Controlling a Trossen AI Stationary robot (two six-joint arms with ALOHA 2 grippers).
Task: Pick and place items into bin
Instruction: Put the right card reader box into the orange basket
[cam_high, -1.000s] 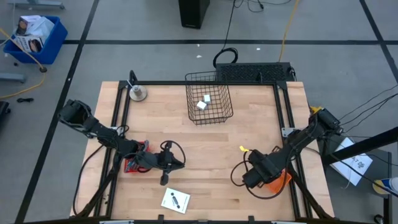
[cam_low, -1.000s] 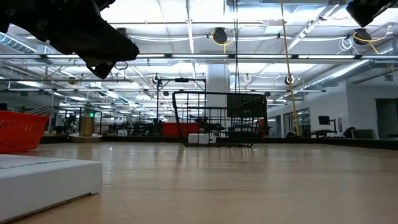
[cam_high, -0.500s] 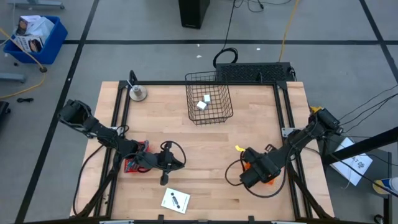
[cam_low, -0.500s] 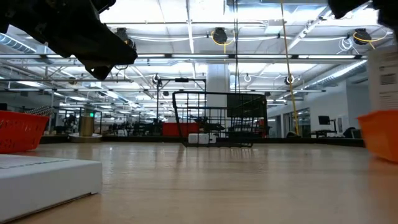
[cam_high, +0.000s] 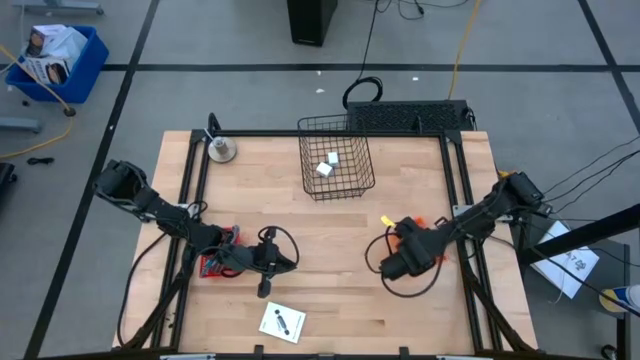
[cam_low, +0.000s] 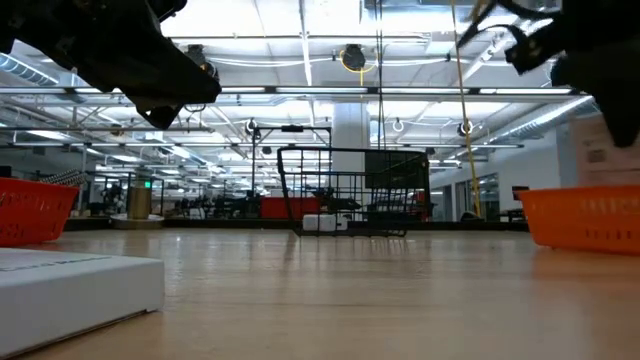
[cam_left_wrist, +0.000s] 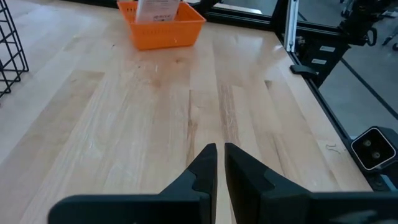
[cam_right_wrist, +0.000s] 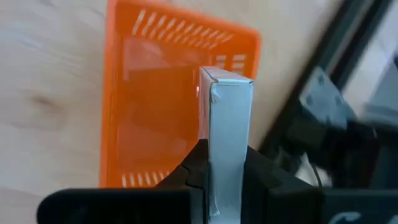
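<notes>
Cardboard, smooth and white, sits pinched in my right pincer (cam_right_wrist: 227, 168): a flat box (cam_right_wrist: 227, 124) held edge-on over the orange slotted plastic basket (cam_right_wrist: 149, 99), near the table's (cam_high: 330, 240) right edge. My left pincer (cam_left_wrist: 216, 163) hovers over pale wood grain, fingers nearly touching, gripping nothing. From above I see the black wire bin (cam_high: 336, 158) holding two small white blocks (cam_high: 328, 165) (the low view shows them only as a blur), and a white card (cam_high: 282, 322) at the front edge.
</notes>
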